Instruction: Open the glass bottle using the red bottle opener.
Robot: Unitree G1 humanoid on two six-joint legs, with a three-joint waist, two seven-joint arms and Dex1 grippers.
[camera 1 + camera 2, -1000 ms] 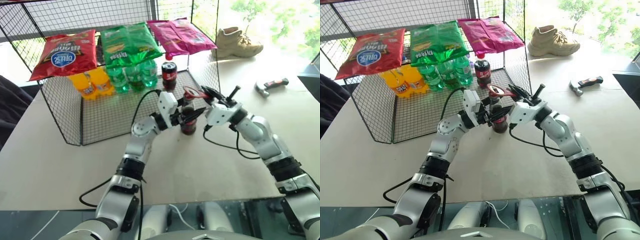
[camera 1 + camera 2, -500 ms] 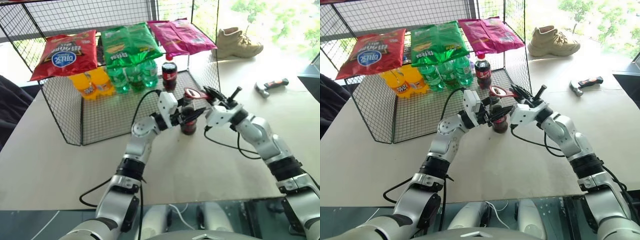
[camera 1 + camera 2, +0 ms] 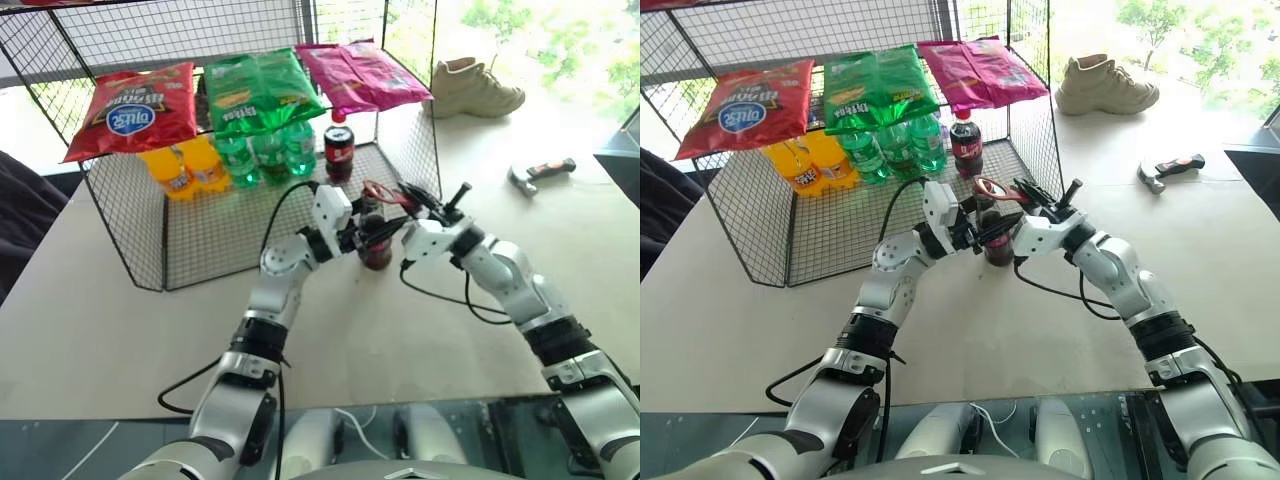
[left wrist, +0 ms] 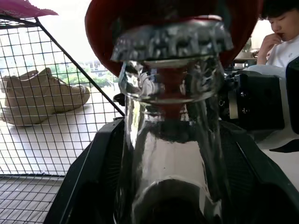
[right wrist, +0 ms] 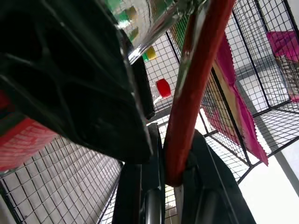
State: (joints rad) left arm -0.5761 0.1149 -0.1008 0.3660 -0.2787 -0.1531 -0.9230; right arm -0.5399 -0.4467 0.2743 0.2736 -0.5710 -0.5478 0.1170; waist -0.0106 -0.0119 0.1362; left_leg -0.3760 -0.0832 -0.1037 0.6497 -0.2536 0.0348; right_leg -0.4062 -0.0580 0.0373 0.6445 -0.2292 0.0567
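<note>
The glass bottle (image 3: 376, 246), dark drink and red label, stands upright on the table in front of the wire rack. My left gripper (image 3: 371, 231) is shut on it, one black finger (image 4: 88, 186) on each side of the clear neck (image 4: 173, 154). The red bottle opener (image 3: 381, 190) is held by its handle in my right gripper (image 3: 411, 202), which comes in from the right. The opener's ring head (image 4: 100, 28) sits over the crimped metal cap (image 4: 172, 39). In the right wrist view the red handle (image 5: 194, 88) runs up between my fingers (image 5: 210, 186).
Behind the bottle stands a wire mesh rack (image 3: 130, 230) with chip bags on top and soda bottles inside, among them a plastic cola bottle (image 3: 339, 148). A shoe (image 3: 475, 87) and a hammer-like tool (image 3: 540, 172) lie far right. A black cable (image 3: 440, 296) loops under my right arm. A person (image 4: 280, 32) sits beyond.
My right gripper has sunk a little and shifted left with the opener, bringing the ring head down over the bottle's top. The left gripper and bottle have stayed put.
</note>
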